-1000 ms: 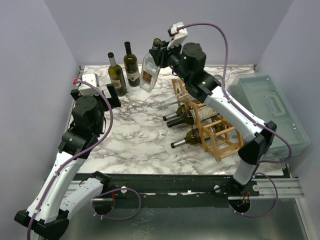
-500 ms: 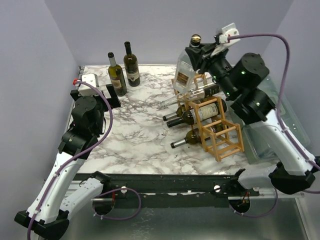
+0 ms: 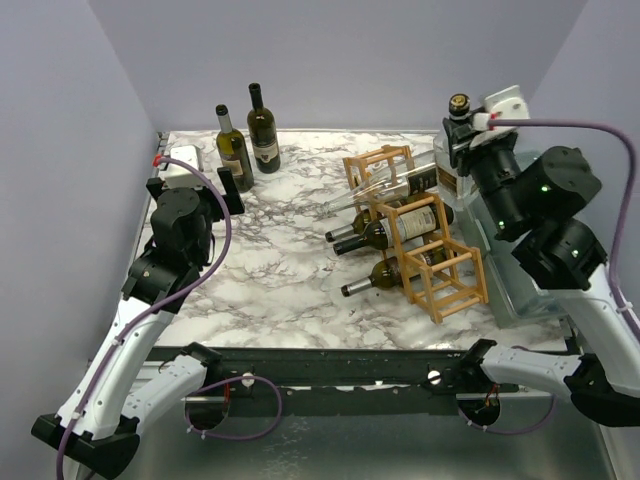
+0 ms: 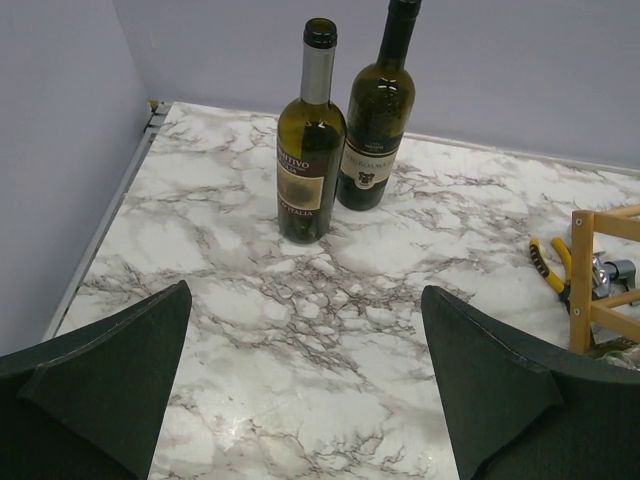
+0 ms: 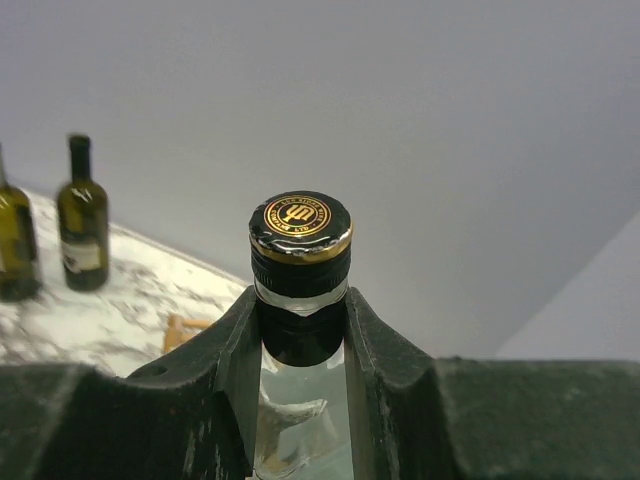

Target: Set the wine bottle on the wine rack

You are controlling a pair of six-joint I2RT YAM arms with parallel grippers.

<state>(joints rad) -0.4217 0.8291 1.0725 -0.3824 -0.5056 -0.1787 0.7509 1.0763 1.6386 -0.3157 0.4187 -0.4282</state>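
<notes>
My right gripper (image 3: 462, 140) is shut on the neck of a clear glass bottle (image 3: 450, 178) with a black and gold cap (image 5: 300, 222). It holds the bottle upright in the air at the far right end of the light wooden wine rack (image 3: 432, 262). In the right wrist view the fingers (image 5: 385, 350) clamp the neck just under the cap. Four bottles lie in the rack, necks pointing left. My left gripper (image 3: 225, 185) is open and empty over the marble at the back left; it also shows in the left wrist view (image 4: 300, 350).
Two dark green bottles (image 3: 233, 148) (image 3: 263, 130) stand at the back left, seen in the left wrist view too (image 4: 311, 150). A translucent grey-green box (image 3: 505, 300) sits right of the rack, mostly behind my right arm. A yellow-handled tool (image 4: 548, 260) lies by the rack's far post.
My right arm has swung the clear bottle from the back centre rightward over the rack to its far right end and turned it upright. The left arm has barely shifted.
</notes>
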